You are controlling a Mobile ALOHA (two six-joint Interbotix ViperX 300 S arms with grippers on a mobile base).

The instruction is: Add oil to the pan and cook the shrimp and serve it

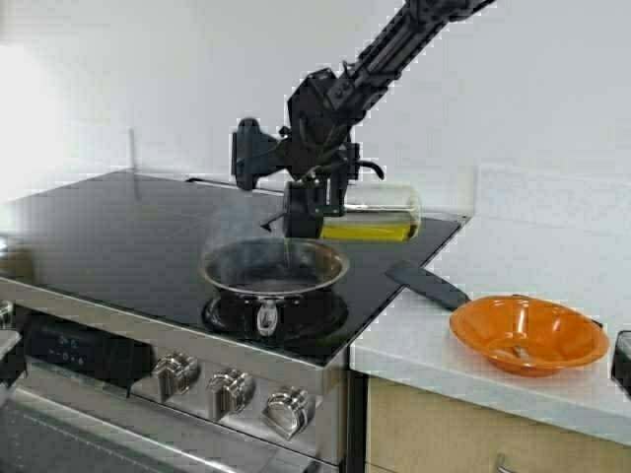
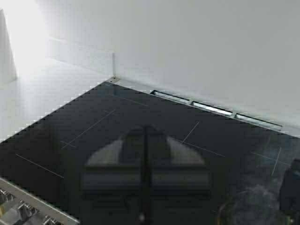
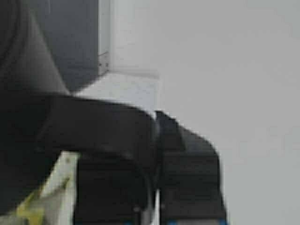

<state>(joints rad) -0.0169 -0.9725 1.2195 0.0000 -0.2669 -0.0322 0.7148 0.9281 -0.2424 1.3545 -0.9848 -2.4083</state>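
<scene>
The right gripper (image 1: 320, 202) holds the tall clear jug of yellow-green oil (image 1: 380, 219) by its black handle, tipped on its side just above the small shiny steel pan (image 1: 274, 266) on the black stove top (image 1: 118, 222). A thin stream falls in — tip further and oil may slosh over the rim. The left gripper (image 2: 145, 164) waits closed over the stove.

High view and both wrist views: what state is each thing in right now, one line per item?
oil jug: tipped on its side above the pan, lid end lowest, thin stream running down.
right gripper: shut on the jug's handle.
pan: upright on the front burner, steaming, handle toward the knobs.
left gripper: shut, empty, over the stovetop.
orange bowl: upright on the counter, contents unclear.
black spatula: lying flat across the stove's edge.
</scene>
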